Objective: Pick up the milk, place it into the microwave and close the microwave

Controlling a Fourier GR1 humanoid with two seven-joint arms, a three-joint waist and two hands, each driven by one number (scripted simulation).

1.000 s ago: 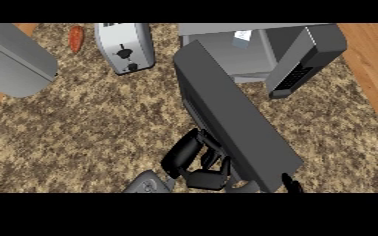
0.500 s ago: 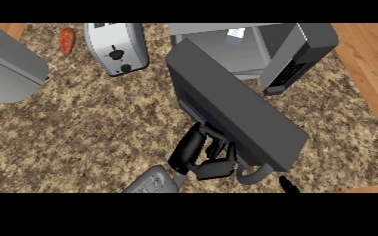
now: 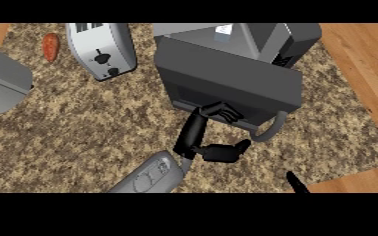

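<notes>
Speckled brown stone covers the bench [image 3: 88, 125], with pale wood showing beyond its right edge. At the far side stands the microwave [image 3: 284, 42], a dark box with a lighter grey inner wall, and its door [image 3: 229, 82] hangs nearly closed across the front, a broad dark slab with a curved grey handle [image 3: 269, 130] at its lower right corner. Inside the cavity, above the door's top edge, a small pale carton shows, which looks to be the milk [image 3: 224, 30]. The left hand [image 3: 210, 130] reaches up from a grey forearm [image 3: 148, 175] at the lower edge of the view; its black fingers [image 3: 221, 111] are fairly straight and spread, their tips touching the door's lower face, while the thumb [image 3: 225, 152] juts out to the right, clear of the door. They hold nothing. Only a dark tip of the right hand [image 3: 297, 182] shows at the lower right, and its fingers cannot be told. A silver toaster [image 3: 102, 50] stands at the upper left, with an orange carrot [image 3: 50, 46] just beside it.
</notes>
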